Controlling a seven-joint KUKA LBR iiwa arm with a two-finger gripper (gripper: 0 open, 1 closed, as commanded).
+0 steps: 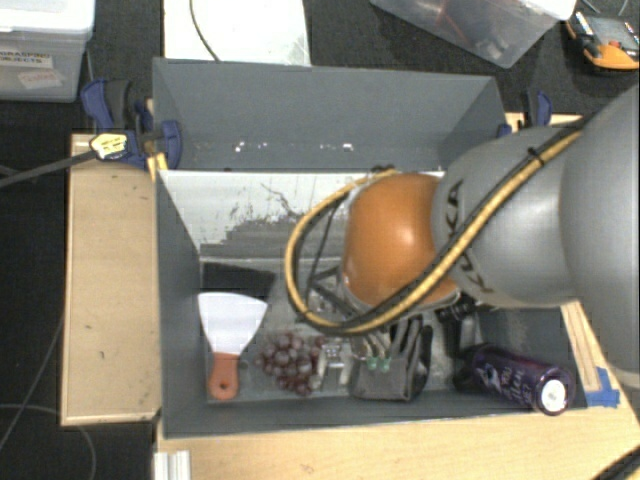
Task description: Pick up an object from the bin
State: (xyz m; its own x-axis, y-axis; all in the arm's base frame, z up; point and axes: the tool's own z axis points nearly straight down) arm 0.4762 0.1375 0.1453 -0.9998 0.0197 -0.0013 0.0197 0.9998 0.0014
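The gripper is down low in the bin, close to the floor and near the front wall, about the middle of the bin's width. Its lower end is a tangle of dark metal parts and shadow, so I cannot tell whether the claw is spread or pressed together, nor whether anything is pinched in it. Directly under it lies a dark grey piece, flat against the floor by the front wall; what kind of thing it is cannot be made out. Just beside the gripper on the left sits a bunch of dark red grapes, a knobbly cluster that is touching or nearly touching the gripper's side. Further left, a white scraper with an orange-brown handle lies with its handle pointing toward the front wall, and behind its blade is a black slab against the left side. On the other side of the gripper, near the front right corner, a purple cylinder lies on its side with a pale end cap turned to the right. Above the gripper, the rounded orange cover and looping yellow-and-black cables hang from the grey arm coming in from the right.
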